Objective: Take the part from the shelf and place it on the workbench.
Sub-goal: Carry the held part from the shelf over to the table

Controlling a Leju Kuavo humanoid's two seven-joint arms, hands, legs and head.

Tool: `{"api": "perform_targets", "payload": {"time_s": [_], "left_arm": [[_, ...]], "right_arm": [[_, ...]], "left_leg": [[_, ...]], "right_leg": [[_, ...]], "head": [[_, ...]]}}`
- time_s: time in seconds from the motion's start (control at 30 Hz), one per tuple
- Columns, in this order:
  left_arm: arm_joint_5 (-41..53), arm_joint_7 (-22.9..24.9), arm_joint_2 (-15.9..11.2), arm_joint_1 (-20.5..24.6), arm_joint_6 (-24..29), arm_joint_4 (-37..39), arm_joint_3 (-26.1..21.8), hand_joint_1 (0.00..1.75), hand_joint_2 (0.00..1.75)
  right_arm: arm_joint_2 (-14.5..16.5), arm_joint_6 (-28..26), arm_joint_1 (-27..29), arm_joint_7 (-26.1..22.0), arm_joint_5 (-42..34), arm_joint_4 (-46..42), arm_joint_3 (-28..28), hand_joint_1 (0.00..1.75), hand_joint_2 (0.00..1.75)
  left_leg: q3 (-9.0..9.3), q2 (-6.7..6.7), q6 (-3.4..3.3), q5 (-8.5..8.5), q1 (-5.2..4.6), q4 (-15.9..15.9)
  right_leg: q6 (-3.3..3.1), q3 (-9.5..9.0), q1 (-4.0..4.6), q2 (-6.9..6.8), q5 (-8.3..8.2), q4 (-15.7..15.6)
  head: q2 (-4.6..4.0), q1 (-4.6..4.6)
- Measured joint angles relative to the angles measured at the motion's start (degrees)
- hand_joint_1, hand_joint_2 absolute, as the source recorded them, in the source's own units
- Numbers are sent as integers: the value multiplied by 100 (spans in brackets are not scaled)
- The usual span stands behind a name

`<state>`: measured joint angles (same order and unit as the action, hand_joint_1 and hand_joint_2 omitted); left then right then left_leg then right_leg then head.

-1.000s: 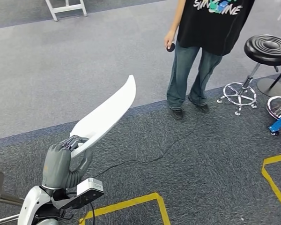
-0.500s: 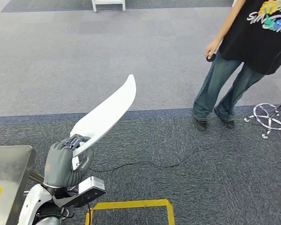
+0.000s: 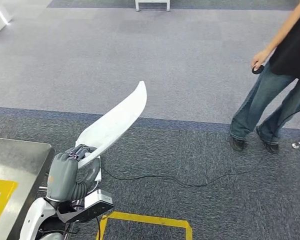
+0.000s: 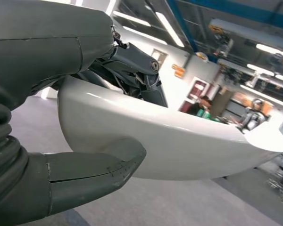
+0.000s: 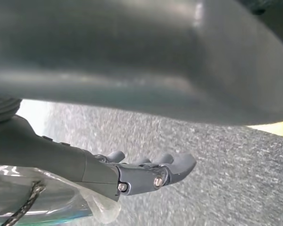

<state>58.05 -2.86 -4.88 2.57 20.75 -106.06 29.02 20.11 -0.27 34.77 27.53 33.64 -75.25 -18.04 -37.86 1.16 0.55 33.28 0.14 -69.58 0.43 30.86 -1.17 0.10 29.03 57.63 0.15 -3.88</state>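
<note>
Grey carpet [image 3: 171, 65], steel workbench [image 3: 16, 160] lower left, left hand [image 3: 63, 175] gripping white part [image 3: 114, 122], right hand [image 5: 147, 174] loosely open, empty

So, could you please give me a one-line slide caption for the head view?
Left hand grips a long white curved part beside the metal workbench, a person standing on the carpet.

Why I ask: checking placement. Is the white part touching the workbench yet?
Apart. In the head view the white part sticks up from the left hand over carpet, beside the metal workbench, not on it.
</note>
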Motion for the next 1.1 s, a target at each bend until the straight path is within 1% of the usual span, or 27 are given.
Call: {"api": "perform_targets", "payload": {"time_s": [0.03,0.07,0.1,0.13,0.2,0.27,0.33,0.37,0.43,0.47,0.53,0.57,0.6,0.63,0.67,0.7,0.73,0.77,0.8,0.83,0.87,0.93,0.97,1.0,1.03,1.07,1.1], "left_arm": [[0,1,-1,-3,-1,3,3,175,175],[0,1,-3,-9,-1,8,5,175,175],[0,2,-4,-13,-1,12,7,175,175],[0,2,-5,-16,-1,15,9,175,175],[0,3,-5,-10,-2,16,15,175,175],[0,3,-2,2,-2,16,19,175,175],[1,4,-3,-2,-3,16,20,175,175],[1,4,-4,-11,-2,16,20,175,175],[3,5,-1,-5,-3,17,20,175,175],[3,6,3,-1,-3,18,20,175,175],[2,11,9,2,-8,19,20,175,175],[0,15,9,-2,-11,19,20,175,175],[-2,20,9,-4,-14,20,20,175,175],[-4,25,9,-6,-15,20,20,175,175],[-4,29,9,-6,-16,20,20,175,175],[-4,33,9,-4,-16,20,20,175,175],[-4,38,9,-2,-16,20,20,175,175],[-5,41,9,-2,-16,20,20,175,175],[-6,44,8,-4,-14,20,19,175,175],[-7,46,5,-10,-12,20,19,175,175],[-8,47,3,-17,-9,20,19,175,175],[-9,48,-2,-17,-2,20,17,175,175],[-10,48,-3,-15,1,20,16,175,175],[-10,48,-3,-13,3,20,16,175,175],[-11,49,-4,-17,3,20,16,175,175],[-11,50,-7,-26,3,20,16,175,175],[-11,52,-10,-32,3,20,16,175,175]], "right_arm": [[0,1,5,1,1,1,-2,0,0],[0,1,6,1,2,2,-3,0,0],[0,1,4,2,2,2,-5,0,0],[0,1,0,2,2,2,-5,0,0],[0,1,-5,1,2,2,-5,0,0],[0,2,-3,1,2,3,-5,0,0],[0,2,-13,1,2,3,-4,0,0],[0,1,-24,1,3,2,-3,0,0],[0,0,-43,-3,3,1,1,0,0],[0,0,-45,-5,3,2,3,0,0],[0,0,-33,-1,3,4,6,0,0],[0,-2,-24,3,7,5,6,0,0],[0,-3,-15,7,10,5,6,0,0],[0,-4,-9,7,16,4,7,0,0],[0,-4,-5,7,22,4,7,0,0],[0,-3,-2,8,27,4,9,0,0],[0,-3,2,8,33,4,10,0,0],[0,-2,7,9,39,4,10,0,0],[0,-1,11,14,48,3,11,0,0],[0,-1,15,17,56,3,10,0,0],[0,1,15,20,63,1,11,0,0],[0,4,17,19,75,0,13,0,0],[0,6,20,17,79,-1,14,0,0],[0,7,24,16,83,-1,12,0,0],[0,8,27,17,84,-1,10,0,0],[0,7,27,17,85,-1,8,0,0],[0,8,26,18,85,-1,6,0,0]], "left_leg": [[-159,-33,12,102,9,-315],[-241,-48,17,103,16,-468],[-215,-64,15,-7,19,-402],[-77,-109,1,-208,17,-118],[299,-363,-58,-551,-25,643],[480,-545,-120,-610,-76,1027],[482,-447,-166,-580,-88,1072],[489,-375,-193,-590,-75,1097],[514,-246,-255,-613,-37,1140],[520,-187,-278,-616,-22,1150],[520,-47,-301,-610,-18,1148],[525,30,-305,-606,-18,1146],[533,113,-304,-602,-18,1144],[546,196,-298,-596,-15,1142],[558,278,-284,-586,-9,1136],[560,357,-260,-571,-14,1119],[552,430,-231,-559,-14,1100],[533,495,-198,-555,-11,1086],[511,560,-161,-561,-5,1081],[493,623,-131,-572,9,1087],[479,607,-103,-567,14,1076],[364,330,-44,-410,2,828],[229,138,-17,-248,0,532],[46,6,9,-66,4,155],[-136,-41,26,76,14,-212],[-262,-57,35,134,22,-460],[-289,-66,36,78,27,-503]], "right_leg": [[-7,-8,6,-86,14,1],[-10,-19,9,-170,30,1],[-6,-38,11,-249,47,2],[0,-68,12,-323,67,2],[30,-123,31,-452,121,5],[85,-160,60,-571,169,6],[145,-212,71,-706,199,-13],[175,-220,66,-676,235,8],[224,-78,51,-407,432,323],[240,99,42,-221,594,657],[253,535,40,-57,869,1427],[255,687,41,-35,882,1640],[254,740,40,-23,779,1644],[249,675,36,-2,568,1407],[245,528,26,76,314,1015],[240,366,8,223,132,615],[231,224,-8,351,22,304],[220,136,-16,452,-10,129],[201,100,-12,482,15,80],[175,80,-8,422,12,70],[145,67,-9,357,4,54],[78,28,-19,201,3,16],[47,9,-16,115,12,5],[24,-5,-8,29,27,2],[10,-14,-1,-59,41,3],[4,-25,3,-144,55,4],[4,-41,7,-225,71,4]], "head": [[0,0],[0,1],[0,1],[0,2],[0,4],[1,3],[1,-5],[1,-17],[1,-41],[0,-56],[0,-67],[0,-67],[0,-69],[0,-68],[0,-71],[0,-70],[0,-66],[0,-63],[0,-61],[0,-59],[0,-61],[0,-32],[0,-18],[0,-4],[0,-3],[0,-3],[0,-3]]}}
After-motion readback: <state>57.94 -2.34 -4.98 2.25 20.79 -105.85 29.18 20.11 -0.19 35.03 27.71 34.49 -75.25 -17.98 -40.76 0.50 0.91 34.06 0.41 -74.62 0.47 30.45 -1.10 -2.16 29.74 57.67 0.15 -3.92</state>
